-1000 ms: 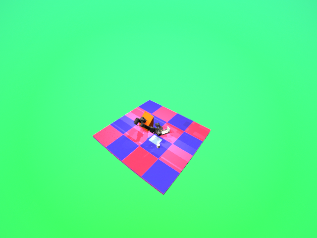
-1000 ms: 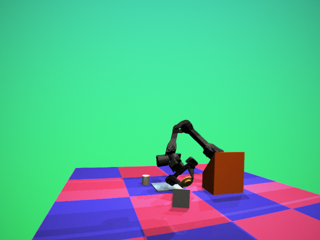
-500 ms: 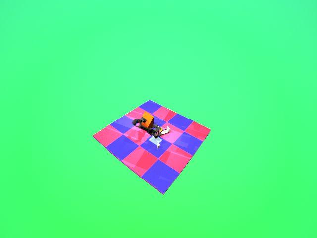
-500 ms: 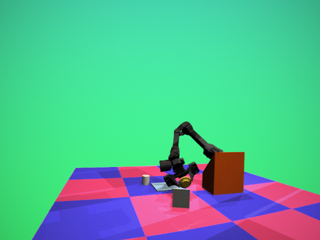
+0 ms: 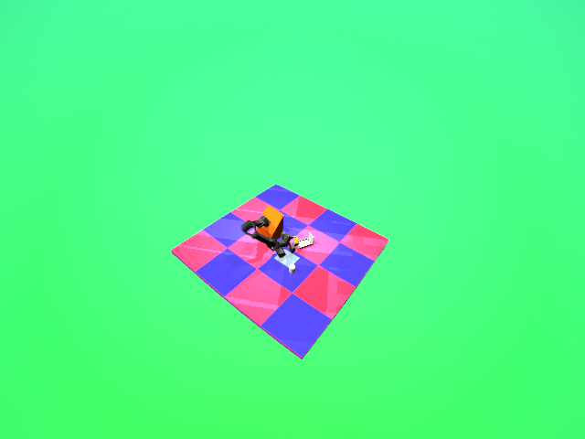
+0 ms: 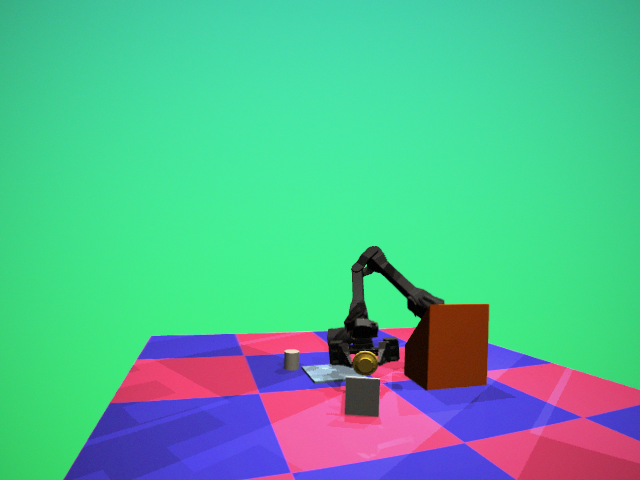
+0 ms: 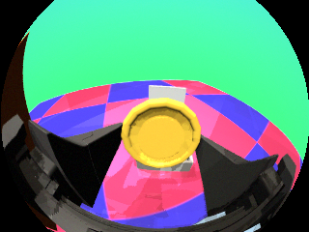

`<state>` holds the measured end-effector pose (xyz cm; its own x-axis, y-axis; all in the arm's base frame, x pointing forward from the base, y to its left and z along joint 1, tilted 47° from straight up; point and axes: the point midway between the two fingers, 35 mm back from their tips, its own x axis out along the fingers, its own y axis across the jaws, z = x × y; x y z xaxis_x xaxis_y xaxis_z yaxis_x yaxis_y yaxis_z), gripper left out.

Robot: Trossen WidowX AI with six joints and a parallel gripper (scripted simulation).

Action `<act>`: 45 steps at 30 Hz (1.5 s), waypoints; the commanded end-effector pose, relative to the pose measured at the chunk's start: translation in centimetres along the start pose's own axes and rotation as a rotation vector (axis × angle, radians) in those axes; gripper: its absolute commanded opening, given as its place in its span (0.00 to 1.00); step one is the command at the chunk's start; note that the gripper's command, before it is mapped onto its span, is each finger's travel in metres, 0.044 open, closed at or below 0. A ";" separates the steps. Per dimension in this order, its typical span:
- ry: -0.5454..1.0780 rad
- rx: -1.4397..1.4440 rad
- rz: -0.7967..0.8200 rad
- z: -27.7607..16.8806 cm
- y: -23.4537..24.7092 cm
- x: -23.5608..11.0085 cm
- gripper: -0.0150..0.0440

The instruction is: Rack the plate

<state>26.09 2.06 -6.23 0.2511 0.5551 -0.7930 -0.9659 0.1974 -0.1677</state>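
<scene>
My gripper (image 6: 365, 357) (image 7: 161, 133) (image 5: 289, 243) is shut on a round yellow plate (image 6: 365, 363) (image 7: 160, 131) (image 5: 295, 240). It holds the plate on edge, low over the checkered floor, with the plate's face turned toward the arm. The dish rack (image 6: 361, 395) (image 5: 305, 242) is a small grey-white frame that stands just beyond the plate. In the wrist view the rack (image 7: 169, 93) shows right behind the plate's top edge. I cannot tell whether the plate touches the rack's rails.
A tall orange wedge block (image 6: 454, 343) (image 5: 272, 221) stands close beside the arm's base. A pale blue flat mat (image 6: 321, 372) (image 5: 286, 259) lies on the floor near the gripper. A small beige cylinder (image 6: 291, 359) (image 5: 292, 268) stands past the mat.
</scene>
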 end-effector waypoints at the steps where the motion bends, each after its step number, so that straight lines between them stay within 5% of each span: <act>1: -0.039 -0.088 -0.048 0.1 -0.1 -0.5 0.25; 45: -0.050 -0.108 -0.052 0.7 -0.7 4.3 0.25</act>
<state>27.81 4.57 -8.66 0.3061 0.5868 -0.7496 -0.9503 0.1407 -0.2779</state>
